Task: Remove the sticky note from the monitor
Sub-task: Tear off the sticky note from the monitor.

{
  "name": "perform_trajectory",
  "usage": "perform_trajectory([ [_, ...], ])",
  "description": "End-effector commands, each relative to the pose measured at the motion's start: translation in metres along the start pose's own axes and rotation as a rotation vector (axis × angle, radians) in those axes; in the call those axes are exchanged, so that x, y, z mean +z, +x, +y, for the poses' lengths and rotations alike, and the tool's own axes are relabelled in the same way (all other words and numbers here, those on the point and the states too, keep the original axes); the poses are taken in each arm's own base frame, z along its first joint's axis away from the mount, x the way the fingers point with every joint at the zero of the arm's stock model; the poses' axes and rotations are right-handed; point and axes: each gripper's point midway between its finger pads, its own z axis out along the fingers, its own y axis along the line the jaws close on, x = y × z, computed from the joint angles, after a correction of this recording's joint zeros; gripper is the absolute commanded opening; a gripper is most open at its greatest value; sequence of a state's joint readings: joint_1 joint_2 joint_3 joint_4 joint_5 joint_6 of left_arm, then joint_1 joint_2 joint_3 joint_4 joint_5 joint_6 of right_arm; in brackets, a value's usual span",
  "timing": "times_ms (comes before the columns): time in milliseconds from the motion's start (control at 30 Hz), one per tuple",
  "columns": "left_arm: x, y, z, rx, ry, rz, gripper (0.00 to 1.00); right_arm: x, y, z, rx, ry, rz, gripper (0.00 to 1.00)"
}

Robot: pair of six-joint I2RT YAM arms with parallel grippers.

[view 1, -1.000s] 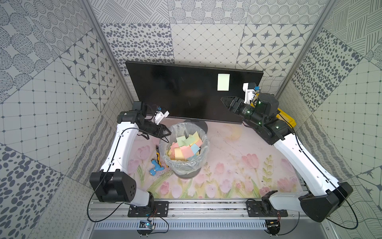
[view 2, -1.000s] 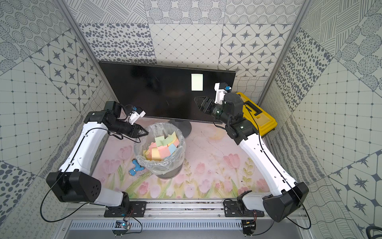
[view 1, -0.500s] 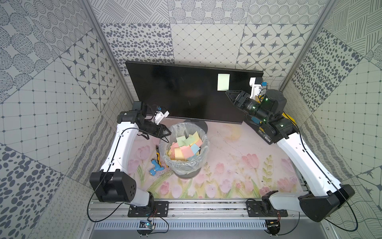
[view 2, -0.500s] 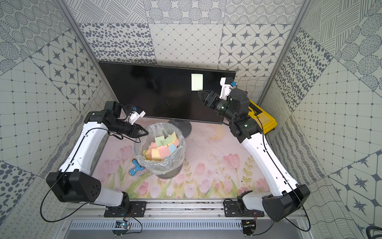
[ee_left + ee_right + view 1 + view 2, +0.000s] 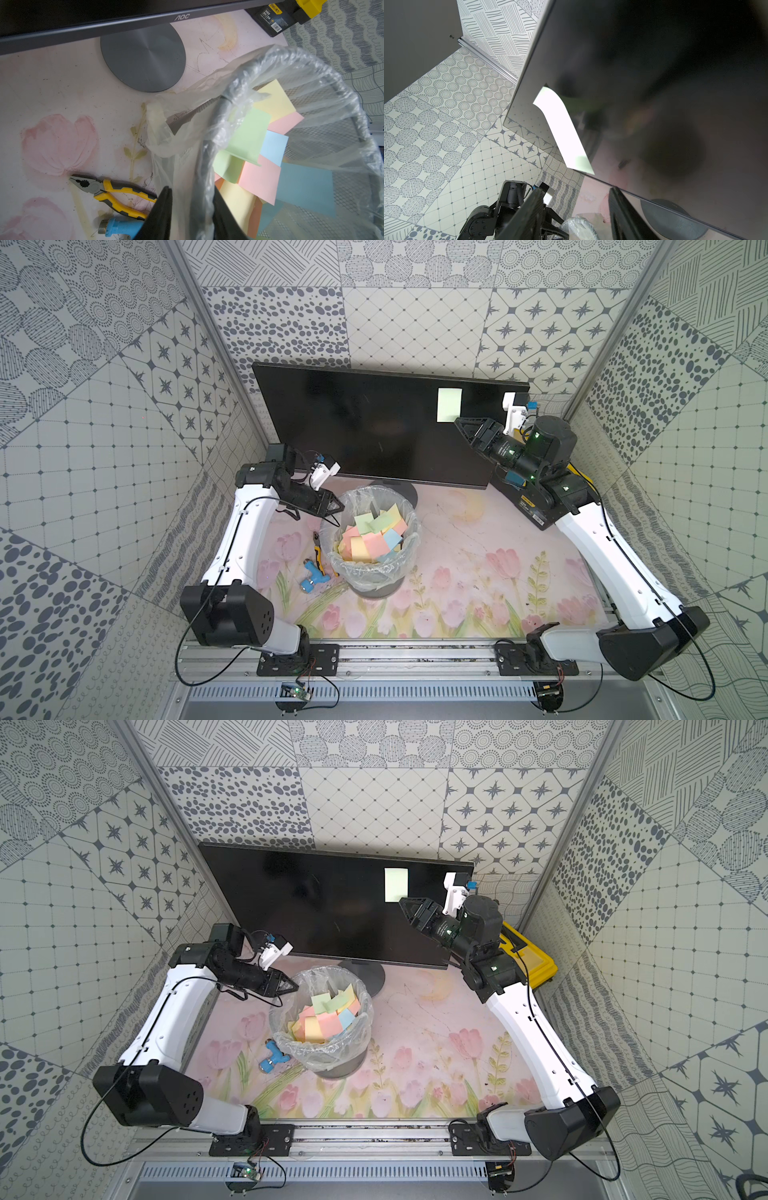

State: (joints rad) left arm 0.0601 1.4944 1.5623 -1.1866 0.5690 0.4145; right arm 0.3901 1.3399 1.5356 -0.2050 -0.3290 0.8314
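A: Where is the sticky note (image 5: 449, 405)?
B: High on the monitor (image 5: 365, 427), near its right end, long side up and down. My right pincer (image 5: 458, 421) sits just under its bottom edge, jaws apart, holding nothing.
A: And the left pincer (image 5: 340, 507)?
B: Far off, clamped on the trash bin (image 5: 376, 587) rim. So the right one is nearer.

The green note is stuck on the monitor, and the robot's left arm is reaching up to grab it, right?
Not quite. It's the right gripper, open, that reaches up to the green note on the monitor; both top views show it. The left gripper is down low, gripping the bin rim.
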Motion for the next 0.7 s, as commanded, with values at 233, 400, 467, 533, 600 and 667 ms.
perform_trajectory([
  [233, -0.001, -0.001, -0.002, 0.026, 0.005, 0.005, 0.33, 0.002, -0.021, 0.018, -0.008, -0.067, -0.043, 0.54],
  [400, 0.000, -0.001, -0.001, 0.025, 0.005, 0.005, 0.33, 0.004, -0.023, 0.016, 0.002, -0.069, -0.045, 0.54],
  [467, 0.000, -0.001, -0.001, 0.026, 0.006, 0.006, 0.33, 0.006, -0.023, 0.016, 0.006, -0.073, -0.043, 0.53],
  [533, 0.000, -0.001, -0.001, 0.027, 0.004, 0.005, 0.33, 0.007, -0.023, 0.016, 0.009, -0.077, -0.037, 0.51],
  [600, 0.000, -0.002, -0.001, 0.026, 0.004, 0.005, 0.33, 0.010, -0.022, 0.015, 0.012, -0.081, -0.032, 0.49],
  [667, 0.000, -0.001, -0.001, 0.025, 0.002, 0.006, 0.33, 0.012, -0.022, 0.015, 0.013, -0.085, -0.028, 0.48],
])
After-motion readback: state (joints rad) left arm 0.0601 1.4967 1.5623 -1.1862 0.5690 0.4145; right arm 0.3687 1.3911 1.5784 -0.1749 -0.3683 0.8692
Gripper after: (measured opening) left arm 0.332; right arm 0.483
